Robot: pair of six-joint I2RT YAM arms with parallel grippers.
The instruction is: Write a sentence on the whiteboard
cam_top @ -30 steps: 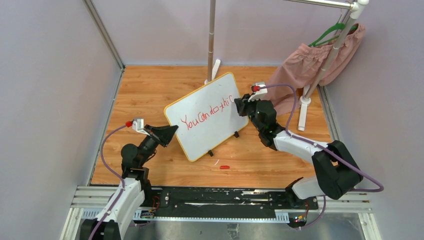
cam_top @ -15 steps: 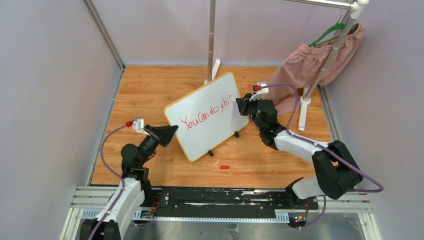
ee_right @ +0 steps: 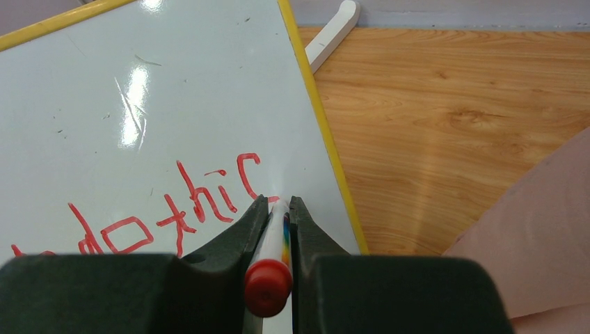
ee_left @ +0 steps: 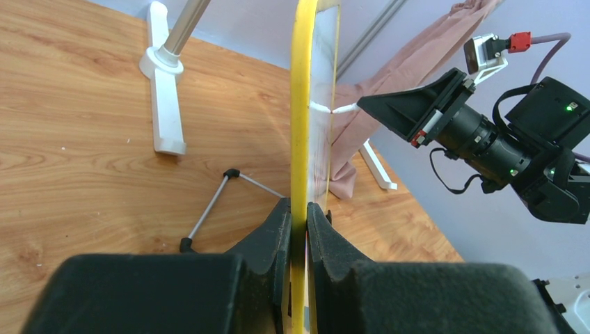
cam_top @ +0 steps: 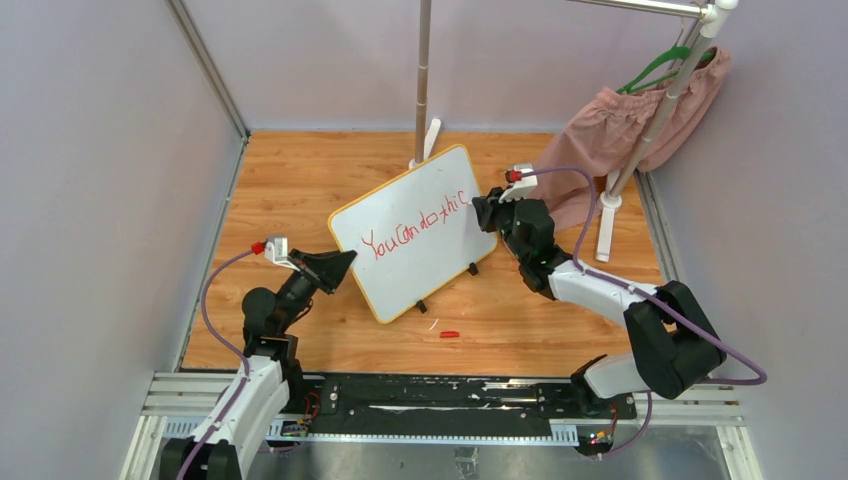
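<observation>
At mid-desk, the whiteboard (cam_top: 415,232) stands tilted; my left jaws (ee_left: 298,221) clamp its yellow near-left rim. My right jaws (ee_right: 278,212) grip a marker (ee_right: 273,268), tip touching the sentence (ee_right: 167,216).

Left claw (ee_left: 299,223) and right claw (ee_right: 278,216) both clamped tight, arms reaching inward.

A robot test cell in a lab: plain grey partition walls (cam_top: 100,180) box in a wood-grain desk (cam_top: 300,180), with two arms bolted to an aluminium rail (cam_top: 440,395) at its near edge. A staged garment rack (cam_top: 655,110) carries pink cloth (cam_top: 600,130) on a green hanger (cam_top: 650,68).
</observation>
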